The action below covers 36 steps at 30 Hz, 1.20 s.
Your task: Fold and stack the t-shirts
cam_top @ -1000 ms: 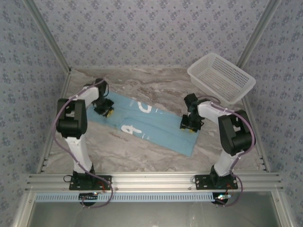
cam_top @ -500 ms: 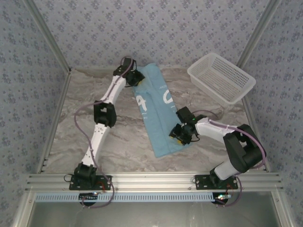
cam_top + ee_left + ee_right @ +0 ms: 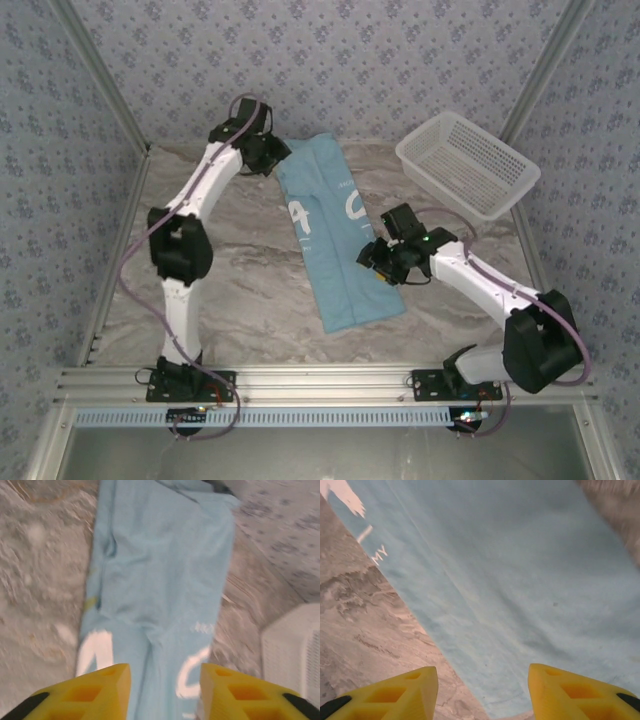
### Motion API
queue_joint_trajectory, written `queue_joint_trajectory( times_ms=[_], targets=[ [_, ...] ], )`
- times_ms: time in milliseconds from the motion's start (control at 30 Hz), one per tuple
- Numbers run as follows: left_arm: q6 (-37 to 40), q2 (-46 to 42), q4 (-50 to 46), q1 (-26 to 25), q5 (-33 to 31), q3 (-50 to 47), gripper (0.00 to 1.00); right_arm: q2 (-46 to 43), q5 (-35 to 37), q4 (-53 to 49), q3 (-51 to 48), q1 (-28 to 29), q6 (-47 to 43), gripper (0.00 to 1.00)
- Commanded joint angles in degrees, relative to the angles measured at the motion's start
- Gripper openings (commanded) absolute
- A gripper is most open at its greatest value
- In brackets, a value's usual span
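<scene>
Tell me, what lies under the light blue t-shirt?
The t-shirt lies as a long folded strip on the marbled table. Its lower layers and anything beneath them are covered.

top cam high, rear; both wrist cams close over t-shirt.

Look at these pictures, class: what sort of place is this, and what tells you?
Probably a robot lab test cell, not a home: left arm and right arm bolted to an aluminium rail, patterned panels walling a marble-look table, a t-shirt and basket as props.
</scene>
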Motion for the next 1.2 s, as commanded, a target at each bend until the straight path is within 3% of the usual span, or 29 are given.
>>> queue_joint_trajectory(
  times_ms=[0, 267, 533, 900, 1067, 1167],
  targets=[
    [-7.9, -4.5, 9.0, -5.0, 4.5, -16.5, 0.36, 2.7, -0.9, 0.7, 0.1, -3.4, -10.0, 0.51],
    [-17.4, -5.7, 18.1, -13.2, 4.6, -30.1, 0.32, 13.4, -3.9, 5.8, 1.1, -7.0, -17.6, 0.44],
    [-14.8, -5.1, 15.8, -13.1, 1.4, -39.2, 0.31, 20.5, -5.8, 8.2, -0.9, -2.1, -11.6, 0.43],
    [-5.8, -12.0, 13.1, -6.6, -1.6, -47.2, 0.33, 20.3, -6.8, 11.7, -2.0, 5.8, 2.7, 0.45],
    [-0.8, -16.6, 7.6, -8.1, -4.9, -43.2, 0.43, 14.9, -6.1, 7.3, -0.4, 4.9, 2.2, 0.49],
    [-2.0, -21.9, 4.2, -10.1, -6.4, -45.6, 0.45, 10.7, -7.2, 4.1, -0.4, 2.8, -0.4, 0.50]
  ],
)
